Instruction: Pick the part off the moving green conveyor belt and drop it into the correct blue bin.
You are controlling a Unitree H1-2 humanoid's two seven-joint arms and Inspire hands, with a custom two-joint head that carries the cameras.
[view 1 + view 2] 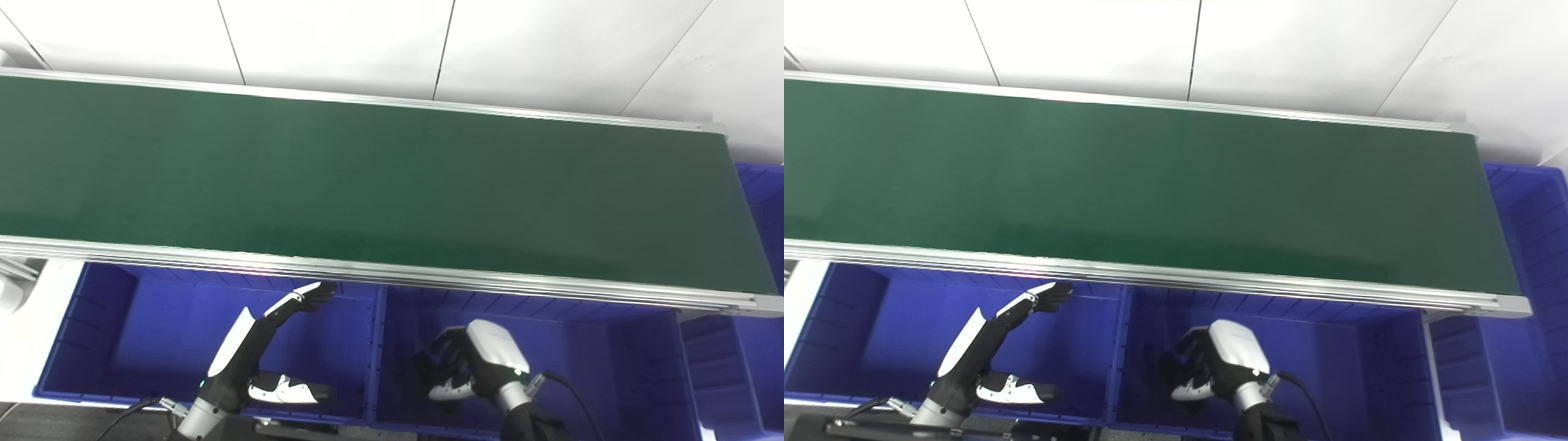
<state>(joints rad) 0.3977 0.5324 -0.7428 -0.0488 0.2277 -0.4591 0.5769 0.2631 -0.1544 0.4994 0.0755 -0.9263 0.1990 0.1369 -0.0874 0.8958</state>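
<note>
While no part shows anywhere on the green conveyor belt (380, 184), you can only wait and keep both hands ready below its near rail. Starting at the left, your left hand (269, 349) hangs over the left blue bin (92, 331), fingers spread and holding nothing, one finger reaching up toward the rail. Keep it low so it clears the rail when you lift for a catch. Next, over the middle blue bin (588, 355), your right hand (468, 364) has its fingers curled inward; whether they pinch something dark or close on nothing you cannot tell, since the palm side is in shadow. If a part is there, open over this bin only once you trust it is the right one. Farther right, another blue bin (762, 196) is cut off by the frame
</note>
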